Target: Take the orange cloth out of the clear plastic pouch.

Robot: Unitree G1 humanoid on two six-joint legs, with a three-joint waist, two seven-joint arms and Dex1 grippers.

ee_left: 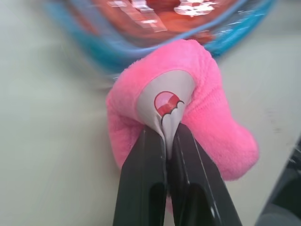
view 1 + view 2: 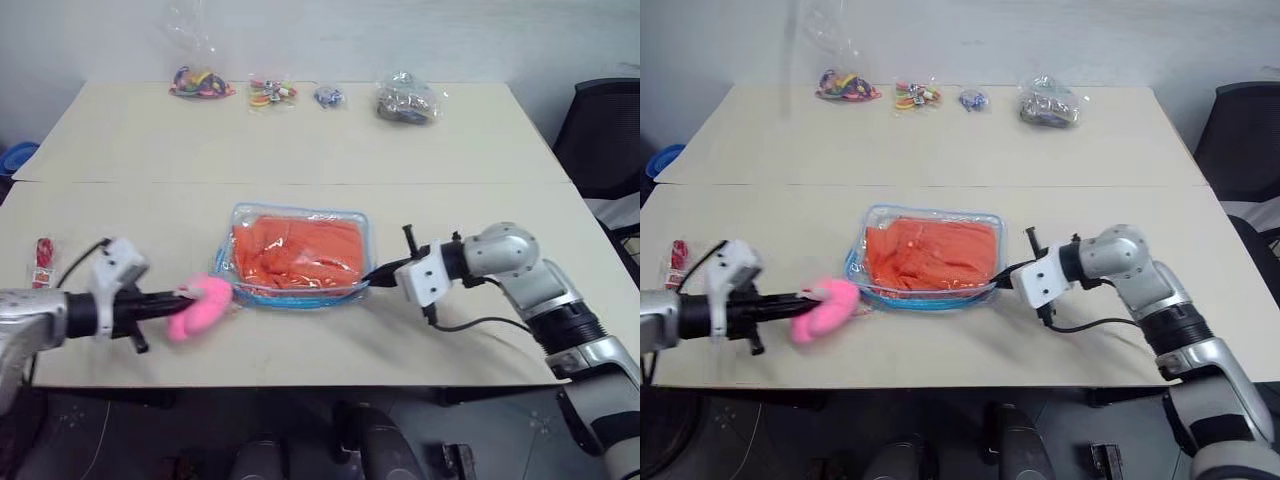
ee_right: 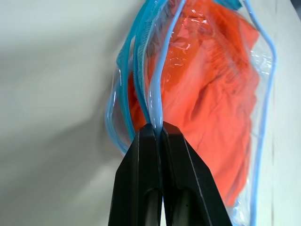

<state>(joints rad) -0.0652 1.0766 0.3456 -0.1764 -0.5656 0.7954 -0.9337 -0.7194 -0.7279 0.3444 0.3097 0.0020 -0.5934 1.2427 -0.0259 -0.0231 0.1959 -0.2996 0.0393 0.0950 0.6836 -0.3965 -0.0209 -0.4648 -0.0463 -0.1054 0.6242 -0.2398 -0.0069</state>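
Fabric fills nearly the whole of the clear plastic pouch [image 2: 298,252], which lies flat near the middle of the counter [image 2: 300,150]; the orange cloth [image 2: 300,250] inside looks soft, light and loosely folded, likely to bunch and drag against the film instead of sliding out cleanly. The pouch itself seems thin, slick and floppy, stiffened only by its light blue edging. The right gripper [image 2: 378,273], at the pouch's three o'clock side, has its fingers [image 3: 141,179] clenched on that blue rim, a sensible anchor. The left gripper [image 2: 188,296], at about eight o'clock from the pouch, pinches a pink plush toy [image 2: 200,305] by its label. A fold of cloth near the mouth looks like the best purchase.
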